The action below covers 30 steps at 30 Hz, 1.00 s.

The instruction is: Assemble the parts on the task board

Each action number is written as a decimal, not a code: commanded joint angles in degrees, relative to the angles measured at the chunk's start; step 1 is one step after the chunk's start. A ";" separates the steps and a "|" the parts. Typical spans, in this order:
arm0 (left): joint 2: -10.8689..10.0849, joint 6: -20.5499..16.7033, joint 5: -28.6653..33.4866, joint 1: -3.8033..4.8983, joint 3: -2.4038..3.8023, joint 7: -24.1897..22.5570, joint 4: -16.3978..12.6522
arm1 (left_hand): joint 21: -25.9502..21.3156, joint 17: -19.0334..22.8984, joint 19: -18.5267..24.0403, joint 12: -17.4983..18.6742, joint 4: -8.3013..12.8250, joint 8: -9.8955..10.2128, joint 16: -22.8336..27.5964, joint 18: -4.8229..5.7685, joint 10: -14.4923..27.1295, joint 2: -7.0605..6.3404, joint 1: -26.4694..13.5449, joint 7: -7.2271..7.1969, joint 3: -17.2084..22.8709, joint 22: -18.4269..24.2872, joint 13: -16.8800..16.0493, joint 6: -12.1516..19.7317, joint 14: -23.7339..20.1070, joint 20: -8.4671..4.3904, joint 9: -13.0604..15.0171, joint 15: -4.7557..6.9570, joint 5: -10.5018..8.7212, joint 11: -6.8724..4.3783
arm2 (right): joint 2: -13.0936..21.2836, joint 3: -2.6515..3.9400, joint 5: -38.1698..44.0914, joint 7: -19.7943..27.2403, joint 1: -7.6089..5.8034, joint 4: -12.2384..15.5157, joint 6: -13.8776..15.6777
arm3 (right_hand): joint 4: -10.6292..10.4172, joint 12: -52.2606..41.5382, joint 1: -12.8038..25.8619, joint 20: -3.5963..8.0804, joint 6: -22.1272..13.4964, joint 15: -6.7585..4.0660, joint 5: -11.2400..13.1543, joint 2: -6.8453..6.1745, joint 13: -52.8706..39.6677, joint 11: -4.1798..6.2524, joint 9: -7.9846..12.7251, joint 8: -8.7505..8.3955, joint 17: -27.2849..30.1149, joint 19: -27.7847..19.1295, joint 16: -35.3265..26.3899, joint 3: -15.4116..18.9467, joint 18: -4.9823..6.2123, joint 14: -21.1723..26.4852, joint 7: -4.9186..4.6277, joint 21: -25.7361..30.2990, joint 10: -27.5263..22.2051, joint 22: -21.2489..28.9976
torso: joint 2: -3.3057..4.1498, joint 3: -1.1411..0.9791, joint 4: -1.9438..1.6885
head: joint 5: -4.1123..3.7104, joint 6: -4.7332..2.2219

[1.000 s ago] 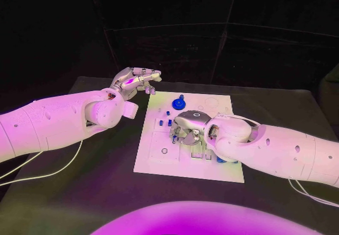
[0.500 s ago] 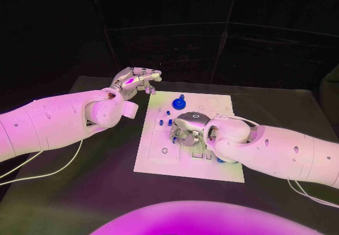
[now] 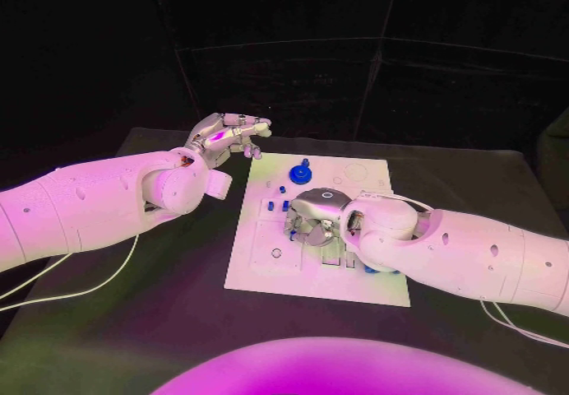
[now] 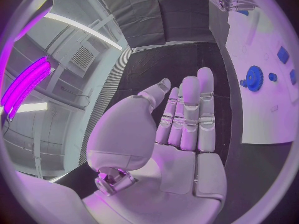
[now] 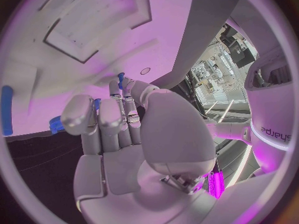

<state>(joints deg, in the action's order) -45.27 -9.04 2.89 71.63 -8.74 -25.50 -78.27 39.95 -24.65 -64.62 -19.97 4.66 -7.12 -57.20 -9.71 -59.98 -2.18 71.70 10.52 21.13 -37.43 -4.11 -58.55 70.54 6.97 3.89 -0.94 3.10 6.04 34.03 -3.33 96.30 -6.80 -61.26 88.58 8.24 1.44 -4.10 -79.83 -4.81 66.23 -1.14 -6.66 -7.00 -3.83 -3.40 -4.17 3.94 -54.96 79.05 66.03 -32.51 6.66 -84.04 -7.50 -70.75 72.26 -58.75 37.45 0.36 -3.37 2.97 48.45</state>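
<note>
The robot's silver right hand [image 3: 318,216] is hovering low over the middle of the white rectangular task board [image 3: 267,267], its white arm coming in from about four o'clock; in the right wrist view its fingers [image 5: 99,119] are curled together just above the plate, and a thin blue pin [image 5: 121,79] is standing up at the fingertips, seemingly pinched there, though I cannot tell for sure that it is gripped. Compared with a second ago this hand is sitting a touch nearer the board's left side, a very slight shift, and the board itself is lying where it lay. A small blue part [image 3: 371,269] is peeking out beside the right forearm at the board's five o'clock edge. Just past the hand, at eleven o'clock from it, short blue pegs [image 3: 276,205] are standing on the plate. Farther on, toward twelve o'clock, a round blue gear-like disc [image 3: 301,174] is resting on the board. Farthest away, off the board's ten o'clock corner, the silver left hand [image 3: 228,132] is staying raised over the black table [image 3: 154,304], fingers [image 4: 187,112] partly curled and side by side, holding nothing, unchanged from before.
</note>
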 commanded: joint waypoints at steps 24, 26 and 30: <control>-0.15 1.51 -0.12 0.11 0.05 0.30 0.10 | -0.25 0.13 -0.18 -0.28 -0.27 -0.32 -0.06 -0.76 0.42 0.31 -0.19 -0.09 -0.28 0.13 -0.02 0.59 0.20 0.20 0.00 -0.36 0.23 0.11 | -0.15 -0.34 -1.09 1.64 0.01 -0.61 0.87 | 0.36 -0.66 2.85 -1.24 -4.38 1.27 -1.30 -1.03 0.02 -1.88 0.24 -0.09 0.74 -1.89 0.70 1.50 -0.30 -0.61 -1.87 0.43 -5.10 1.17 | 0.00 0.01 0.03 | -0.04 0.12; -0.13 1.52 -0.12 0.11 0.05 0.31 0.13 | -0.25 0.13 -0.18 -0.28 -0.27 -0.32 -0.06 -0.76 0.42 0.31 -0.19 -0.09 -0.28 0.13 -0.02 0.59 0.20 0.20 0.00 -0.36 0.23 0.11 | -0.11 -0.35 -1.38 1.89 0.01 -0.59 1.11 | 0.38 -0.75 2.93 -1.23 -4.44 1.25 -1.34 -1.11 0.03 -1.87 0.25 -0.11 0.83 -1.88 0.68 1.64 -0.29 -0.57 -1.88 0.37 -5.01 1.12 | -0.01 -0.01 0.05 | -0.06 0.11; -0.09 1.70 -0.12 0.11 0.04 0.35 0.30 | -0.25 0.13 -0.18 -0.28 -0.27 -0.32 -0.06 -0.76 0.42 0.31 -0.19 -0.09 -0.28 0.13 -0.02 0.59 0.20 0.20 0.00 -0.36 0.23 0.11 | -0.01 -0.35 -1.98 2.47 0.01 -0.51 1.07 | 0.25 -0.70 3.62 -1.28 -5.21 1.35 -2.03 -1.73 0.14 -2.01 0.34 -0.33 0.90 -1.93 0.77 2.37 -0.30 -0.50 -2.04 0.31 -5.40 1.10 | -0.02 -0.01 0.05 | -0.09 0.11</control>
<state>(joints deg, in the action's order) -45.39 -8.27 2.89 71.63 -8.74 -25.04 -78.02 39.95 -24.61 -64.62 -19.97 4.51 -7.12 -57.20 -9.71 -59.99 -2.18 71.70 10.32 20.97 -37.39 -4.11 -58.35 70.54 6.96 3.89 -0.94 3.10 6.05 33.98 -3.68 95.22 -5.56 -61.18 87.92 8.49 1.73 -4.60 -76.85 -6.04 61.44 -0.19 -8.43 -8.73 -3.78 -5.21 -3.86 3.62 -54.14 77.40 66.61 -30.46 6.67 -83.93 -9.54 -70.06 66.74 -57.59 37.44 0.37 -3.33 2.88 48.58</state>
